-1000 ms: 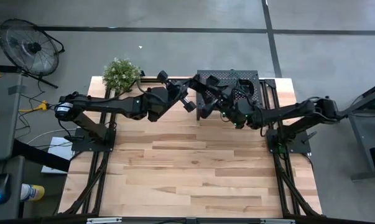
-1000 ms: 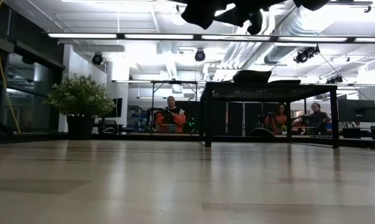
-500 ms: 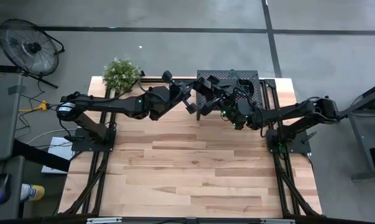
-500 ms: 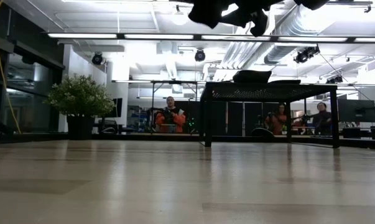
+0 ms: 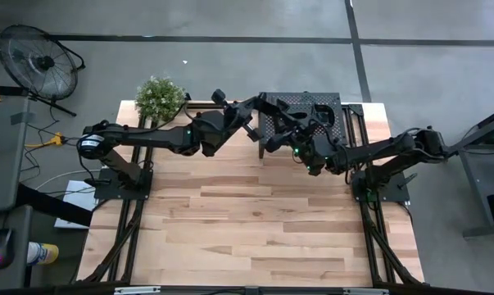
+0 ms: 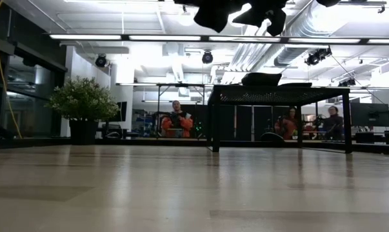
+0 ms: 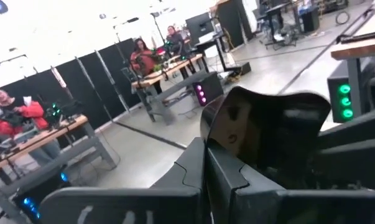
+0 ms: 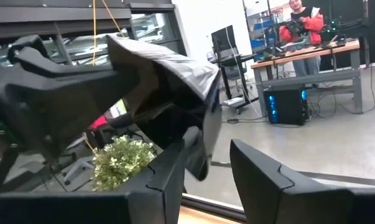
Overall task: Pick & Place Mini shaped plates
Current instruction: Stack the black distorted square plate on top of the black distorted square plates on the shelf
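Above the surface (image 5: pixel 255 221), with the left gripper (image 5: pixel 253 129) clamping a mini plate (image 7: pixel 268 127), ease the right gripper's (image 5: pixel 267 138) parted jaws around it before releasing.

- The mini plate (image 7: pixel 268 127) is glossy black, throwing pale reflections.
- The worktop (image 5: pixel 247 221) is light wood in striped planks.
- The rack (image 5: pixel 300 105) is black and perforated.
- The potted plant (image 5: pixel 159 96) is pale green.
- Both arms look dark, perhaps black.
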